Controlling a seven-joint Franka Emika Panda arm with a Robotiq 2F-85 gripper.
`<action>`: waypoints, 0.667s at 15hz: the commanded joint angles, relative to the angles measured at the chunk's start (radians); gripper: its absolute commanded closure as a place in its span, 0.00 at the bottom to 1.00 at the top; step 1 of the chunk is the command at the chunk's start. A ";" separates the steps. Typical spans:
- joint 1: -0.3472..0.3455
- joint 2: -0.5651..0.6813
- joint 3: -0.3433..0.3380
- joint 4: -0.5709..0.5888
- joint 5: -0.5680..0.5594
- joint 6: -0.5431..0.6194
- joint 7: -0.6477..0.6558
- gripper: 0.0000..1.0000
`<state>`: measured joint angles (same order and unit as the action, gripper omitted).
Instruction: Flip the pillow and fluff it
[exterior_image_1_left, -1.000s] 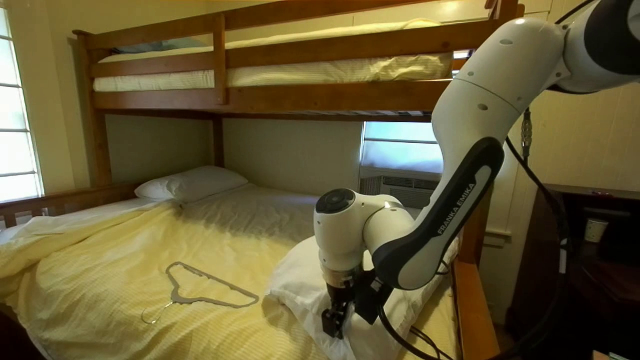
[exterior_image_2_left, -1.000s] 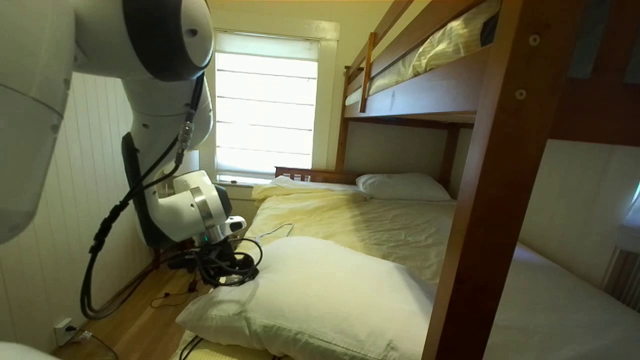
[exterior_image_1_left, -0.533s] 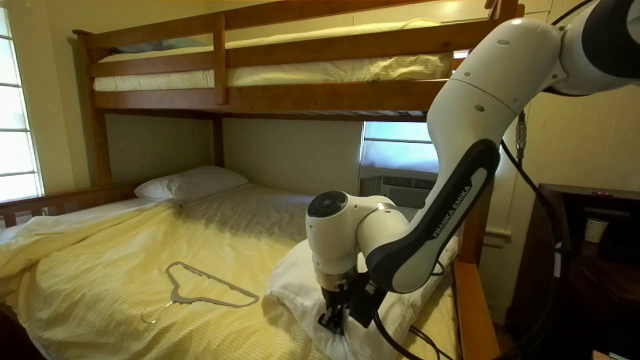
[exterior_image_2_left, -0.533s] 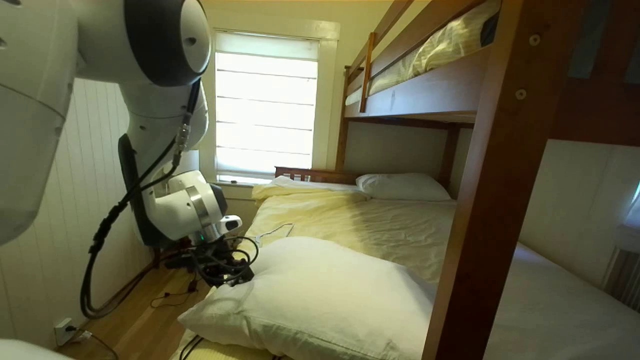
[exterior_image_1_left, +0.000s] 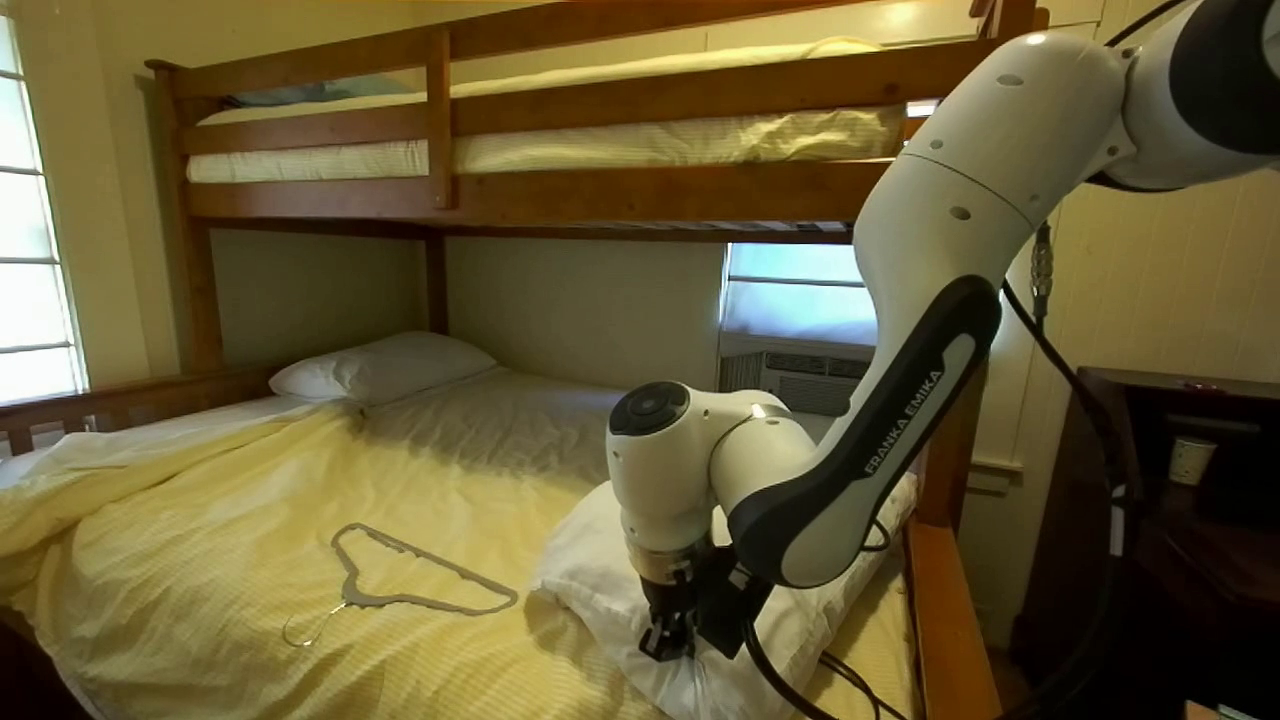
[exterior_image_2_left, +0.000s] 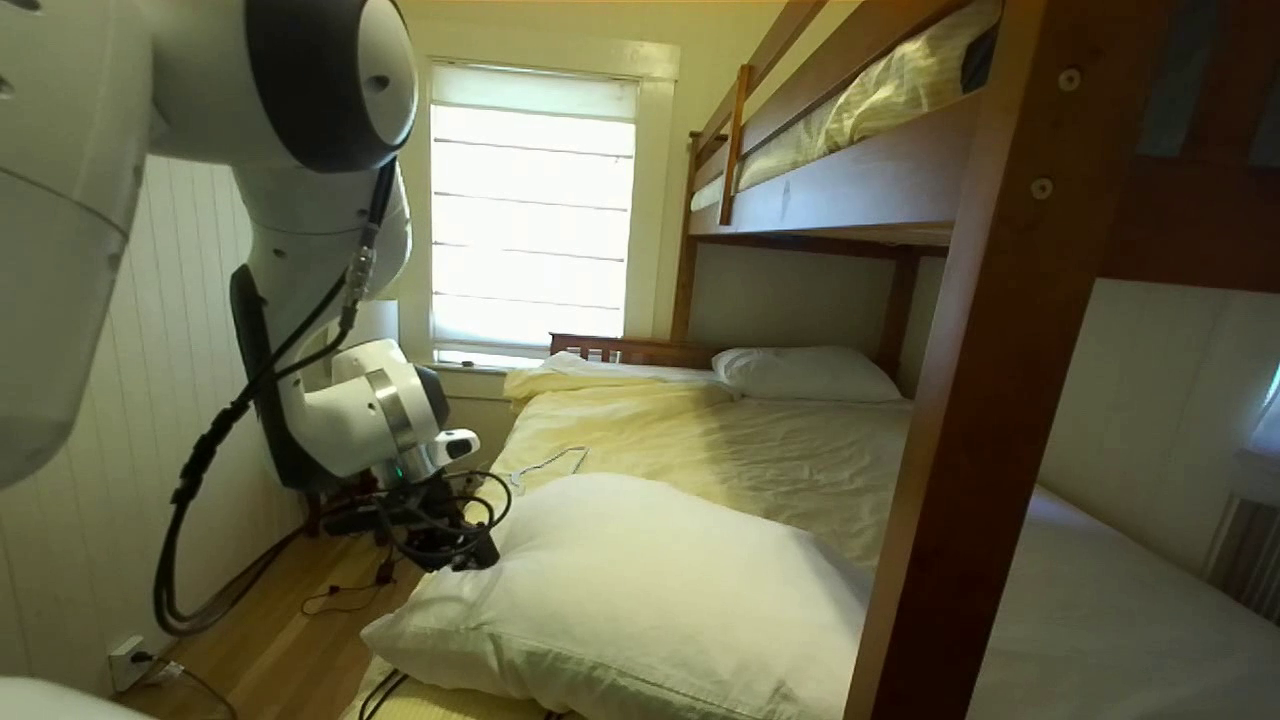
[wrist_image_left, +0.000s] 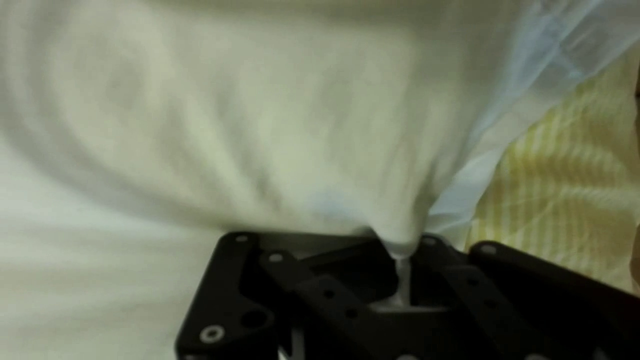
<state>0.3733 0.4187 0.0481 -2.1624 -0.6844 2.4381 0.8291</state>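
A plump white pillow (exterior_image_2_left: 640, 590) lies on the lower level of a wooden bunk bed (exterior_image_1_left: 640, 192), across one end of it. Its middle swells up, and its soft case is wrinkled. A white-and-black robot arm (exterior_image_1_left: 980, 180) bends down over it, and the dark gripper (exterior_image_1_left: 668, 645) at the tip points downward, touching the pillow near an edge. The jaws are together, clamped on a fold of the case; in the wrist view the cloth gathers to a narrow point where it enters between them. Just past the pillow's edge, that view shows striped yellow cloth (wrist_image_left: 555, 195). Rumpled yellow bedding (exterior_image_1_left: 420, 510) covers much of the lower level. A gray clothes hanger (exterior_image_1_left: 366, 599) with a metal hook lies flat on the bedding, apart from the gripper. (A second white pillow (exterior_image_1_left: 385, 368), smaller and flatter, rests at the far end, well apart from the big one.) Black cables (exterior_image_2_left: 210, 448) hang along the arm. In an exterior view, a bedpost (exterior_image_2_left: 990, 380) hides part of the big pillow. Beyond the far end is a bright window (exterior_image_2_left: 533, 220) with a pale shade; in an exterior view, an air conditioner (exterior_image_1_left: 820, 388) sits below another window (exterior_image_1_left: 800, 290), partly behind the arm.
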 joint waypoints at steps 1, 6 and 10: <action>-0.015 -0.009 0.010 0.011 0.055 -0.044 -0.016 1.00; -0.051 -0.123 0.024 0.024 0.211 -0.087 -0.092 1.00; -0.080 -0.251 0.038 0.034 0.351 -0.100 -0.163 1.00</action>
<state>0.3274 0.2737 0.0596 -2.1286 -0.4250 2.3763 0.7271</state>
